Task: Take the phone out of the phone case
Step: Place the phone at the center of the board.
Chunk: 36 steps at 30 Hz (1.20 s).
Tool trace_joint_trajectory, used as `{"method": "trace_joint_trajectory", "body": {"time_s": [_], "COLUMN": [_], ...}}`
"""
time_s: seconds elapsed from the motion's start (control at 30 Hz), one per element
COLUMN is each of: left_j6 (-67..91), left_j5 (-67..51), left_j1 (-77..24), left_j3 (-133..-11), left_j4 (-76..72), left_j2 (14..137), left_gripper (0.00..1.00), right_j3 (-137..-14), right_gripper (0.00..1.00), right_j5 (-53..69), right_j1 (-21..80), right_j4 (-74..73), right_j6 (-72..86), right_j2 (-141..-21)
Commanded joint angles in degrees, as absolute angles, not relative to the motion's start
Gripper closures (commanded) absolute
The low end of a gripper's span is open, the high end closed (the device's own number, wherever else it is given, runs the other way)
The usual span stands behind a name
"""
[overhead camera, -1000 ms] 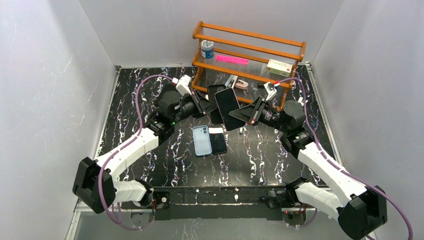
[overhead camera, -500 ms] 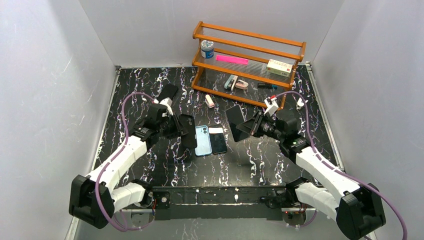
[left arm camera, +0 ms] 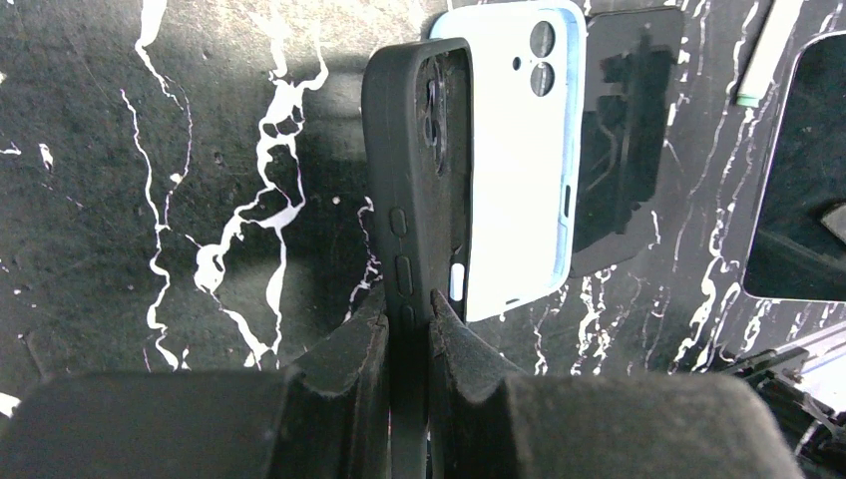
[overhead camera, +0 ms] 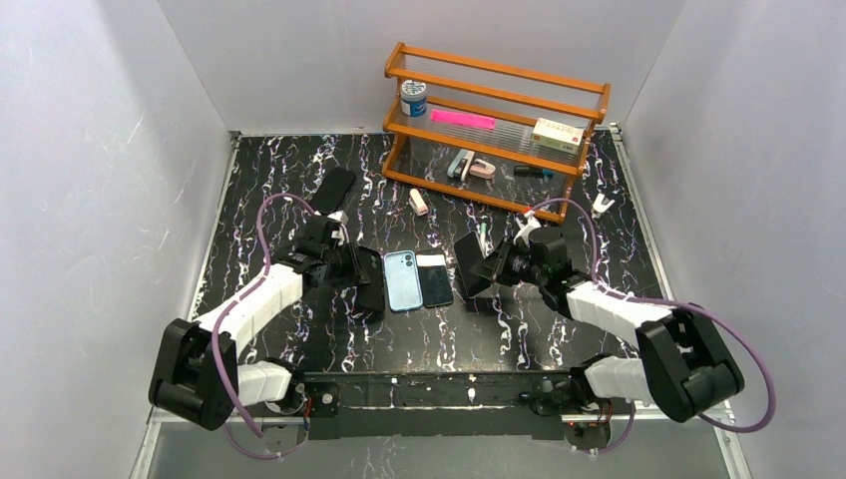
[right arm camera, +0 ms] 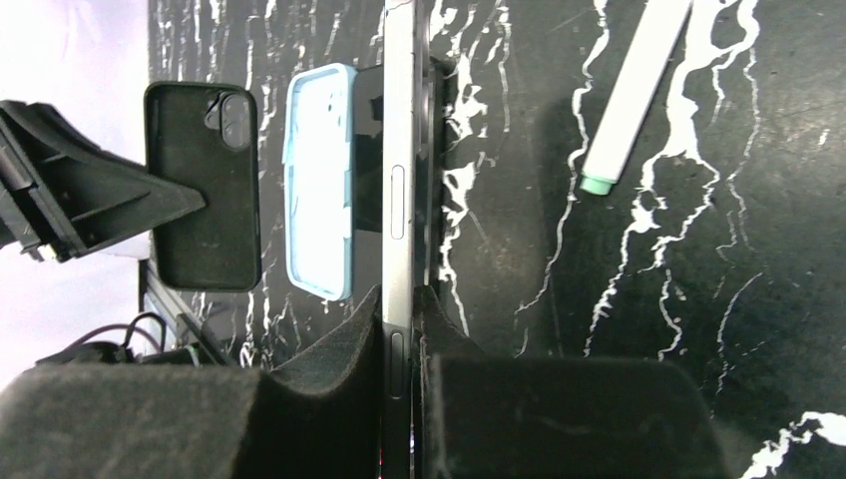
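The black phone case (left arm camera: 417, 170) stands on edge, empty, with my left gripper (left arm camera: 409, 311) shut on its lower side. In the top view the case (overhead camera: 373, 284) hangs just left of the two phones lying on the table. My right gripper (right arm camera: 397, 304) is shut on the phone (right arm camera: 399, 160), also edge-on and held just above the marble. From above, that phone (overhead camera: 467, 264) is a dark slab to the right of the flat phones, well apart from the case. The right wrist view shows the case's open side in the left gripper.
A light-blue cased phone (overhead camera: 402, 280) and a black phone (overhead camera: 435, 280) lie flat between the grippers. A white pen (overhead camera: 483, 238) lies behind the right gripper. A wooden rack (overhead camera: 494, 110) stands at the back, with a dark flat object (overhead camera: 334, 190) and a pink item (overhead camera: 419, 202) on the table nearby.
Case and phone were together near the rack; they have come apart. Both arms drew back and down, the left carrying the case, the right the phone, either side of the flat phones.
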<state>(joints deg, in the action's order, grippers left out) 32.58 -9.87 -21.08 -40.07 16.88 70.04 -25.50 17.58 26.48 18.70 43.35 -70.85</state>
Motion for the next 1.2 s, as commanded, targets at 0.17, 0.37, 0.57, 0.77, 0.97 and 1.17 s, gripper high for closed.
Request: {"method": "trace_joint_trajectory", "body": {"time_s": [0.17, 0.37, 0.57, 0.77, 0.97, 1.17], "left_j6": [32.04, 32.53, 32.91, 34.08, 38.13, 40.59], "left_j5": [-9.71, -9.8, -8.35, -6.38, -6.68, -8.82], "left_j1": [-20.32, -20.3, -20.3, -20.31, -20.3, -20.3], "left_j3": [-36.15, -34.85, -33.18, -32.28, -30.94, -29.04], "left_j4": [11.35, 8.96, 7.15, 5.1, 0.52, -2.94], "left_j2": [72.12, 73.56, 74.05, 74.93, 75.6, 76.79], "left_gripper": [1.0, 0.95, 0.89, 0.88, 0.87, 0.85], "right_j3": [-26.19, -26.34, -27.04, -28.16, -28.53, -30.03], "right_gripper": [0.99, 0.99, 0.97, 0.86, 0.77, 0.65], "right_j5": [16.13, 17.44, 18.58, 19.83, 20.13, 20.04], "right_j1": [26.41, 26.45, 26.53, 27.05, 27.46, 27.62], "right_j4": [32.78, 37.0, 39.9, 38.83, 34.74, 27.0], "right_j6": [45.95, 47.07, 48.54, 48.98, 47.66, 44.91], "right_j2": [-79.22, -84.88, -89.49, -92.24, -92.4, -91.43]}}
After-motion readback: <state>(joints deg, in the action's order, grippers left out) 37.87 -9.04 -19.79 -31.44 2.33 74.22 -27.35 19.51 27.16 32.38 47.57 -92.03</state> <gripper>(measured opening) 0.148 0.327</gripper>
